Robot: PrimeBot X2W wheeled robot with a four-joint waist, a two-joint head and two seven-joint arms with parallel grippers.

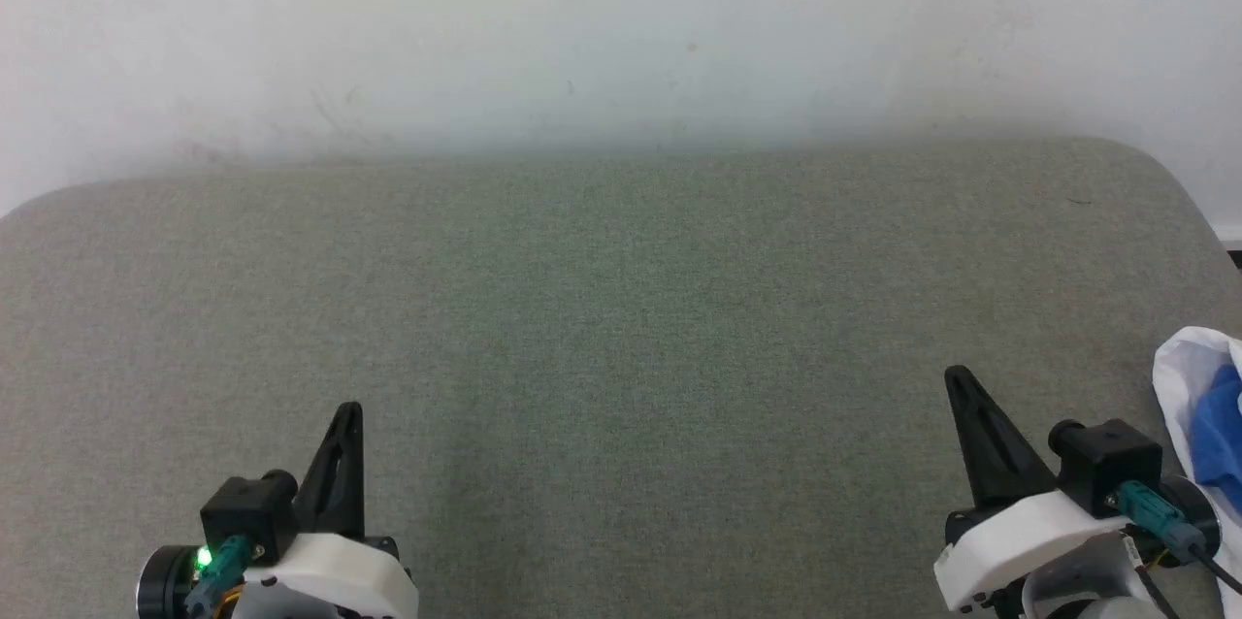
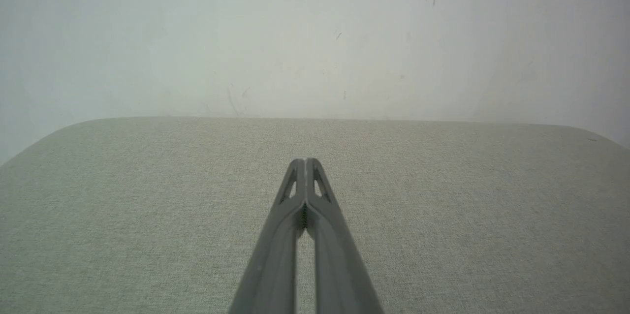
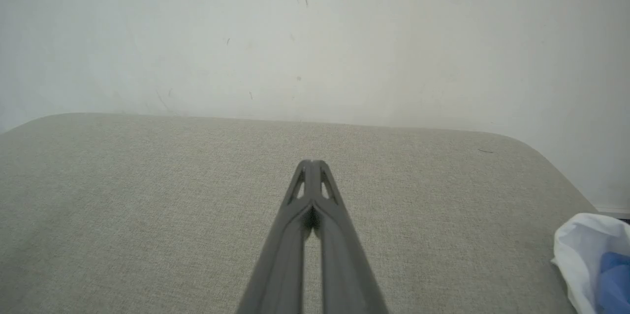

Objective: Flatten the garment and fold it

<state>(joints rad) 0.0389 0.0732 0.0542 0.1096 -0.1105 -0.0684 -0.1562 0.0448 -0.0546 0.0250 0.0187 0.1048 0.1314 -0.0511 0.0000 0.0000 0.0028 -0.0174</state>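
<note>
**Garment bunched at the table's right edge, both grippers closed and empty**

You have the garment lying crumpled at the right edge of the table, white cloth with a blue patch showing. Part of it runs out of the head view, so you cannot tell how much hangs over that edge. The left gripper sits over the table's near left part, fingers pressed together on nothing. The right gripper sits over the table's near right part, just beside the garment but apart from it, fingers likewise closed and empty. The middle of the table is bare up to the wall behind its far edge.

Nothing is flattened or folded yet. Your first job is probably to bring the garment to the middle of the table.

Watch for these:
- If you reach in with closed fingers, you will likely shove the cloth further over the table's right edge instead of catching it.
- A blind pinch into the heap may take several layers, and the garment then lifts as a lump that will not spread.
- Any cloth hanging off the edge can pull the rest off the table once the grip loosens.
- Coming down too low risks pinching the table's fabric cover along with the garment.
</note>
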